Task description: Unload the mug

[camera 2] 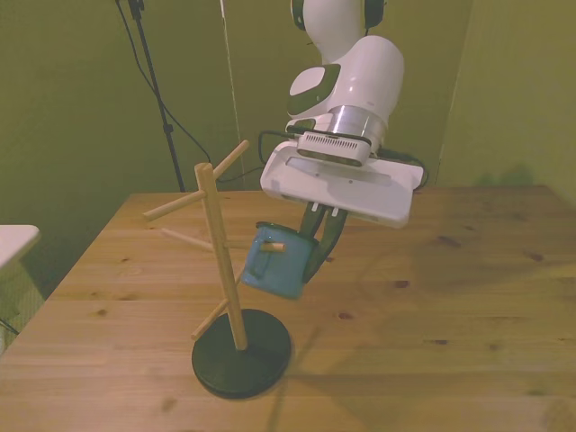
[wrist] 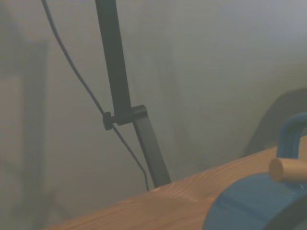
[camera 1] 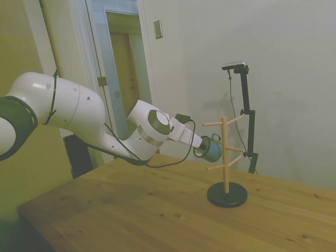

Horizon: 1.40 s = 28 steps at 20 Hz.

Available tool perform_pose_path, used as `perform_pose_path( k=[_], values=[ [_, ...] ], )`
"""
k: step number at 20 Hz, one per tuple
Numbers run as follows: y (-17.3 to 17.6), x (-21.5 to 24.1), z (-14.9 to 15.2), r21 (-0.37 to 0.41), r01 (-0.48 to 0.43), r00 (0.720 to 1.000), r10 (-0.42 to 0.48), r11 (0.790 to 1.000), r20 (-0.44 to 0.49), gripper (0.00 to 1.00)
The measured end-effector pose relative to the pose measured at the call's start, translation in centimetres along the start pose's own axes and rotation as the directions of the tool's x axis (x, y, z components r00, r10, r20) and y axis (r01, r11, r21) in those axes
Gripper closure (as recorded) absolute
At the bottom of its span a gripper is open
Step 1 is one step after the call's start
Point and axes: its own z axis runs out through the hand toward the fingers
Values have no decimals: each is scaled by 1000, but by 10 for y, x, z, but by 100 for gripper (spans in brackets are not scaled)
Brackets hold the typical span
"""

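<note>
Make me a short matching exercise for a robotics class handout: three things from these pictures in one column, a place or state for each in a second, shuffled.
Things:
1. mug
2. claw
3. mug tree

Places or states:
A. stands on the wooden table on a round black base
B. hangs tilted with a wooden peg through its handle
C. grips the mug's rim

Pairs: 1-B, 2-C, 3-A

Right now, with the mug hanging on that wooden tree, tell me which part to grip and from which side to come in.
Grip the mug by its rim wall at the open mouth, coming from the side away from the tree's post. Its handle is threaded on a peg, so the mouth faces outward. The end effector already sits there, seemingly closed on the rim.
</note>
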Motion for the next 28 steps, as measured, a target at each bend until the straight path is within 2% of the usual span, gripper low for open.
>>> perform_pose_path(
  k=[6,12,18,20,22,24,28],
  values=[
    [-14,-12,-11,26,11,1000,-11,1000,11,100],
    [-42,-40,-28,54,31,999,-33,998,34,100],
    [-73,-90,-51,30,46,982,-51,999,181,100],
    [-82,-107,-61,6,77,962,-76,997,263,100],
    [-87,-121,-71,-27,117,928,-100,993,360,100],
    [-88,-124,-78,-60,159,884,-115,985,454,100],
    [-76,-104,-78,-99,252,777,-140,963,614,100]
  ],
)
